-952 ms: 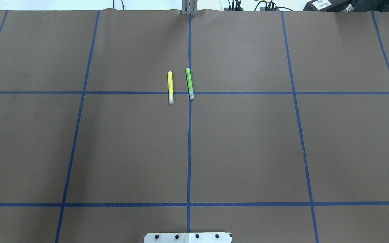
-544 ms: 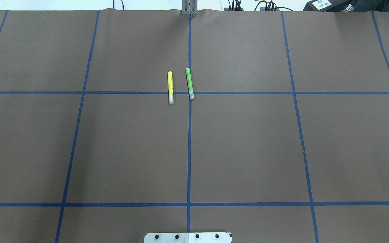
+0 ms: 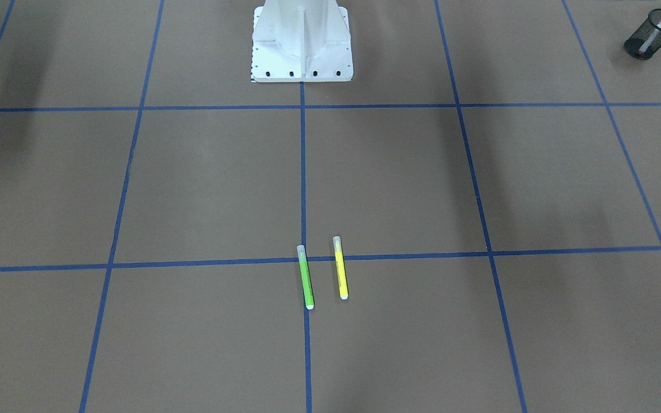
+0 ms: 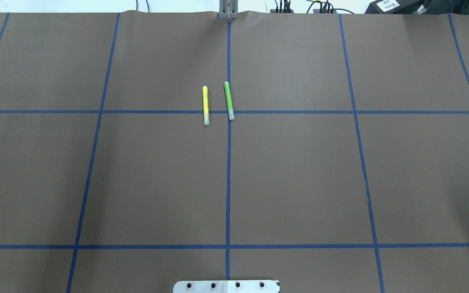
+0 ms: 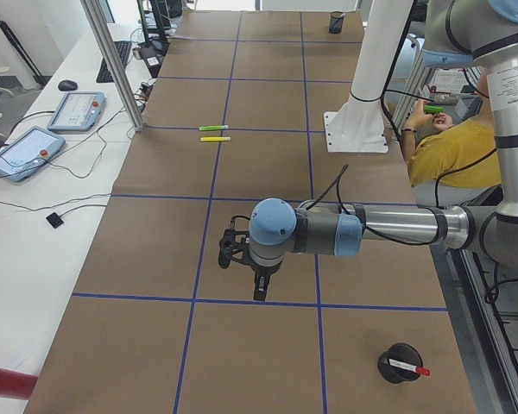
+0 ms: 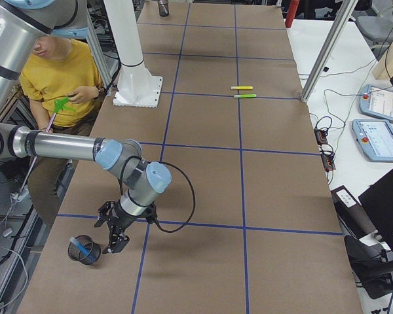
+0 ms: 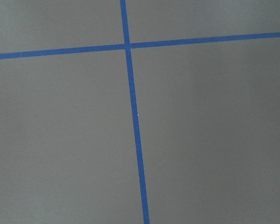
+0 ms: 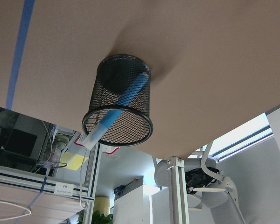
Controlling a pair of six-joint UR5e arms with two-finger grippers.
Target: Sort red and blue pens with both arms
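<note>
Sorting looks complete: red at one end, blue at the other.
The white-barrelled red-capped pen (image 5: 407,368) leans in a black wire-mesh cup (image 5: 387,369) near the left tool (image 5: 246,272). The glossy blue plastic pen (image 8: 130,91) slants in a matching mesh cup (image 8: 130,127) beside the right tool (image 6: 110,234). Both tools are open and hold nothing. A slim green marker (image 4: 229,100) and a yellow marker (image 4: 205,105) lie on the matte brown counter (image 4: 299,171).

At mid-table the left marker (image 4: 205,105) and the right marker (image 4: 229,100) lie side by side, far from the pedestal (image 4: 226,286). The left pen (image 5: 409,368) leans in the left cup (image 5: 397,352) at the table's (image 4: 299,183) left end. The right pen (image 8: 130,91) leans in the right cup (image 8: 105,77) at its right end.
</note>
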